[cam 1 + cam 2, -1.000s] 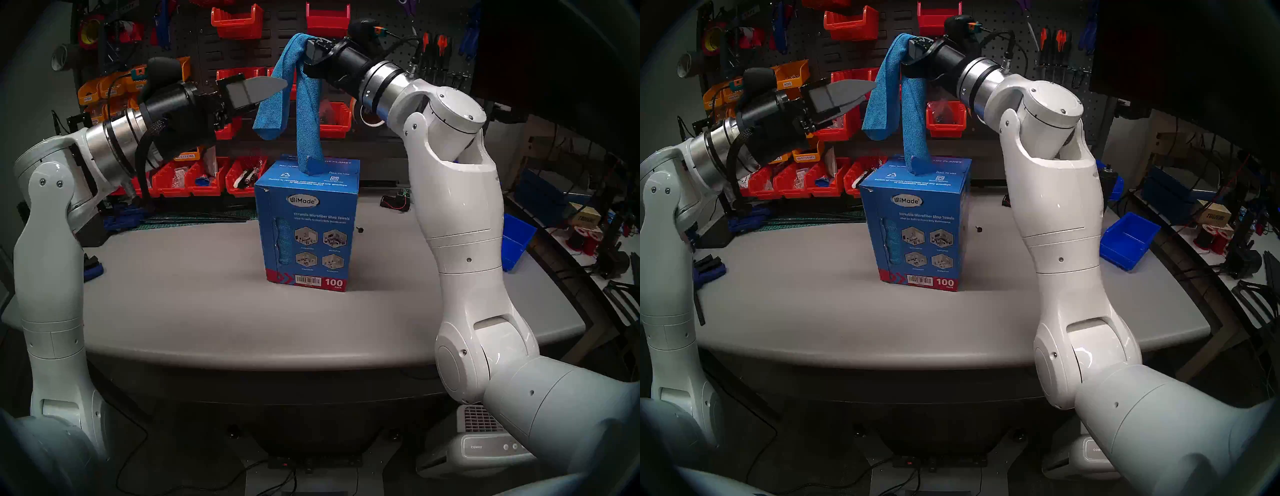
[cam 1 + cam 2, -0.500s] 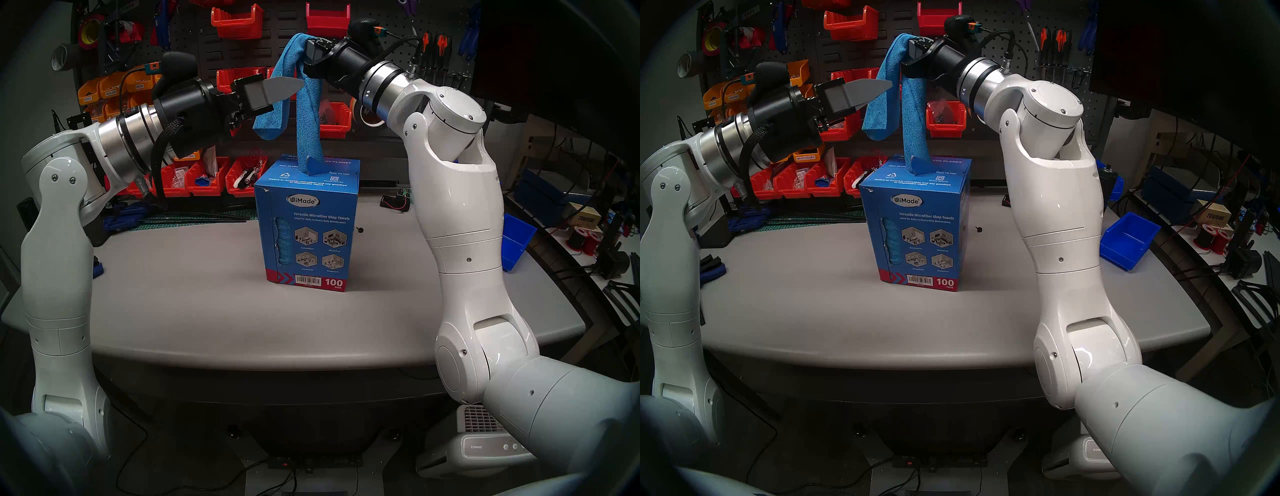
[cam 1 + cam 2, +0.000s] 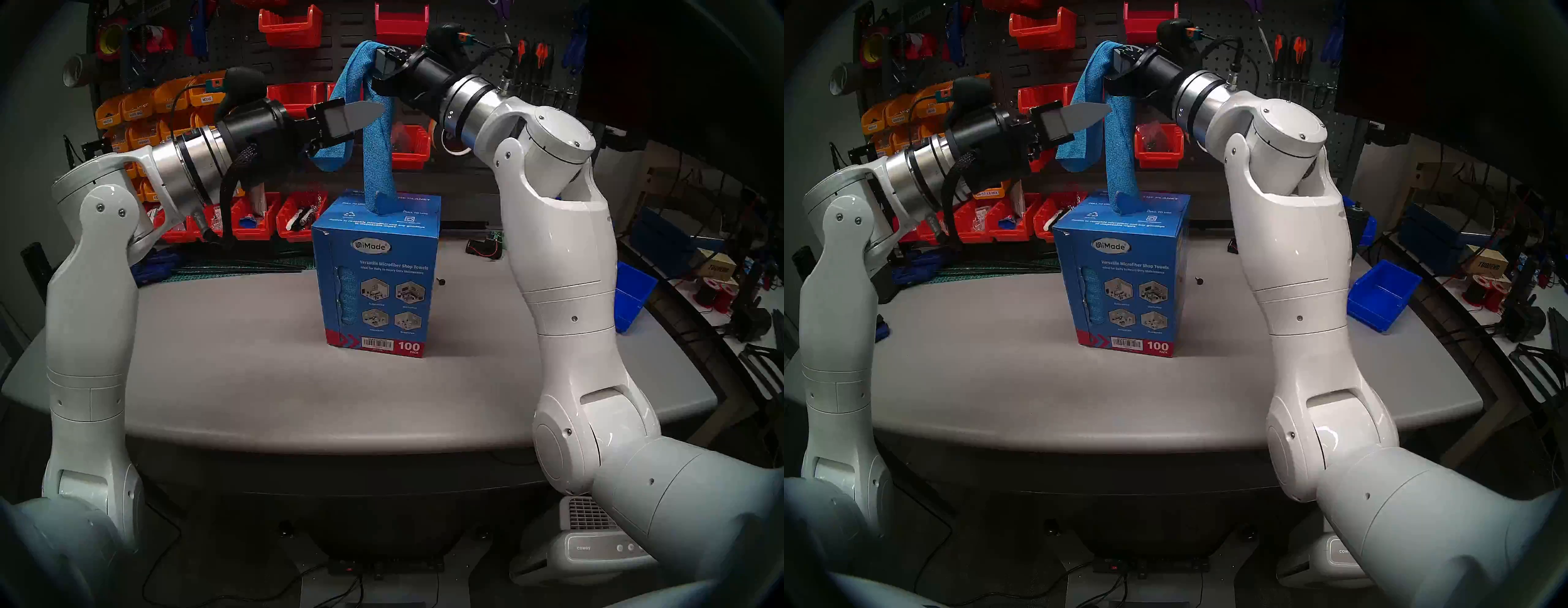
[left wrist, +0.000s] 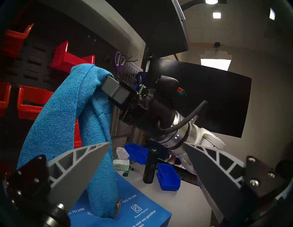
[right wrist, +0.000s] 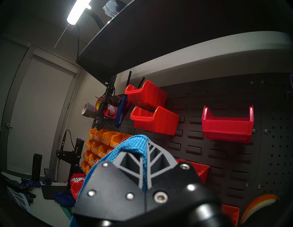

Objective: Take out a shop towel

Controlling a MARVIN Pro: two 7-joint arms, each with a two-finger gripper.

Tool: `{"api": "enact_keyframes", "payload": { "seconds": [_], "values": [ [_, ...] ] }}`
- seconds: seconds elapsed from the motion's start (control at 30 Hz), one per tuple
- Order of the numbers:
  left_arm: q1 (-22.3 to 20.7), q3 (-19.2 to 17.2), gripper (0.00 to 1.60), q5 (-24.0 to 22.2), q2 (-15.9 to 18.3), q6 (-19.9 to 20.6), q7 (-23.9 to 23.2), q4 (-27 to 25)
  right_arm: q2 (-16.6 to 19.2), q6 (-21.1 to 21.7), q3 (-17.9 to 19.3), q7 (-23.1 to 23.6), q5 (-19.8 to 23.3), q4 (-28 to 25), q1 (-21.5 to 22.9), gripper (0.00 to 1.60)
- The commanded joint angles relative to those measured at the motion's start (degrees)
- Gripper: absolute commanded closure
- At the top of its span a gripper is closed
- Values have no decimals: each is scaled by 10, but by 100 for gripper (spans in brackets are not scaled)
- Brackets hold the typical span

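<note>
Bright blue waffle-weave microfiber shop towel [image 3: 377,161] | pinched by right end effector [image 3: 379,63], lower end in tall blue cardboard box [image 3: 377,276] on grey counter [image 3: 254,373] | left end effector [image 4: 145,160] spread, beside towel

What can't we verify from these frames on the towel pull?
- Shop towel length left inside the box: hidden by the cardboard, both head views.
- Left hand contact with the towel: head views overlap them; the left wrist view shows it open, but depth is unclear.
- Right hand fingertips: covered by the draped towel in both head views.
- Box base: cut off in the left wrist view.
</note>
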Motion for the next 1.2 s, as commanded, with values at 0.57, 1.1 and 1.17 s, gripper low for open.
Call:
{"api": "enact_keyframes", "payload": {
  "seconds": [0.57, 1.1, 1.17],
  "values": [
    [-108, 48, 0, 66, 4, -70, -40, 83, -1, -6, 2, 1, -1, -15, 17, 160],
    [-125, 68, 0, 87, -2, -84, -72, 108, -1, -6, 2, 1, -1, -15, 17, 160],
    [-125, 70, 0, 89, -1, -82, -78, 109, -1, -6, 2, 1, -1, -15, 17, 160]
  ]
}}
